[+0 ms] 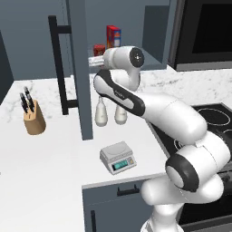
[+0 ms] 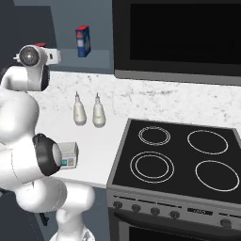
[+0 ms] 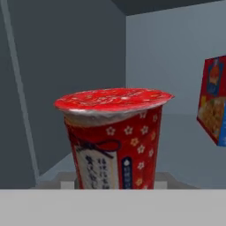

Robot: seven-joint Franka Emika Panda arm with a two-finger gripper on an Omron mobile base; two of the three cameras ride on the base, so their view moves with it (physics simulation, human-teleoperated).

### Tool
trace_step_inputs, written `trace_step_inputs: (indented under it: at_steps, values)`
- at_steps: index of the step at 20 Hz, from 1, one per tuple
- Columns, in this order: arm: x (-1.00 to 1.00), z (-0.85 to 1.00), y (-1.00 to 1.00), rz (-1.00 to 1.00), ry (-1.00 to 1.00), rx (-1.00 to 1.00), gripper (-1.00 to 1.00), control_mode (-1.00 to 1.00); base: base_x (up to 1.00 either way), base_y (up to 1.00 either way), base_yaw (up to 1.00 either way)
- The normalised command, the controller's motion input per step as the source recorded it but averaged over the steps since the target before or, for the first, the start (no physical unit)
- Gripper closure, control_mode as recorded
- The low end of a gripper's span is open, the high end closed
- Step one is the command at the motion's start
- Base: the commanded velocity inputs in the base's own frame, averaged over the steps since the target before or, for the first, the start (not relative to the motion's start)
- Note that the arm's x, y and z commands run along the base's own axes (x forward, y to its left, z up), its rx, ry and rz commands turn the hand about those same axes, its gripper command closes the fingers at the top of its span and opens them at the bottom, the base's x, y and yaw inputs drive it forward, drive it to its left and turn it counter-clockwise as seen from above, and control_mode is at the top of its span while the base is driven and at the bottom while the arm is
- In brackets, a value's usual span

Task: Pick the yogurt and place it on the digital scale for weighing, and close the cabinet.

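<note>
The yogurt (image 3: pixel 114 137), a red cup with a red foil lid and small flower marks, stands upright on the shelf inside the cabinet (image 1: pixel 79 68), whose door hangs open toward me. In the hand view it sits dead centre and very close. From the left base view the yogurt (image 1: pixel 99 49) shows just beyond my gripper (image 1: pixel 96 58), which reaches into the cabinet and is shut on the cup; the fingertips themselves are hidden. The digital scale (image 1: pixel 118 157) rests on the counter near its front edge, below the arm, and the scale (image 2: pixel 69 155) also peeks out beside my arm.
A red-and-blue box (image 1: pixel 113 36) stands on the same shelf, right of the cup. Two pale bottles (image 1: pixel 101 113) sit on the counter under the cabinet. A knife block (image 1: pixel 32 115) is at the left. The stove (image 2: pixel 179 160) lies to the right, with a black oven unit (image 2: pixel 179 37) above it.
</note>
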Motion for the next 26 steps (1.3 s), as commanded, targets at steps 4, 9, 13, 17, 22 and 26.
trace_step_inputs:
  at_steps: [4, 9, 13, 17, 22, 26]
  values:
    - [-0.96, 0.00, -0.01, 0.00, -0.09, 0.07, 1.00, -1.00, 0.00, 0.00, 0.00]
    - [-0.99, 0.00, -0.11, 0.00, -0.09, 0.05, 1.00, -1.00, 0.00, 0.00, 0.00]
    - [-1.00, 0.00, -0.30, 0.00, -0.05, 0.02, 1.00, -1.00, 0.00, 0.00, 0.00]
    - [-0.90, 0.00, -0.44, 0.00, 0.00, 0.00, 1.00, -1.00, 0.00, 0.00, 0.00]
    - [-0.40, -0.12, -0.39, 0.16, 0.05, 0.00, 1.00, -1.00, 0.00, 0.00, 0.00]
    - [-0.29, -0.24, -0.46, 0.32, 0.04, 0.00, 1.00, -1.00, 0.00, 0.00, 0.00]
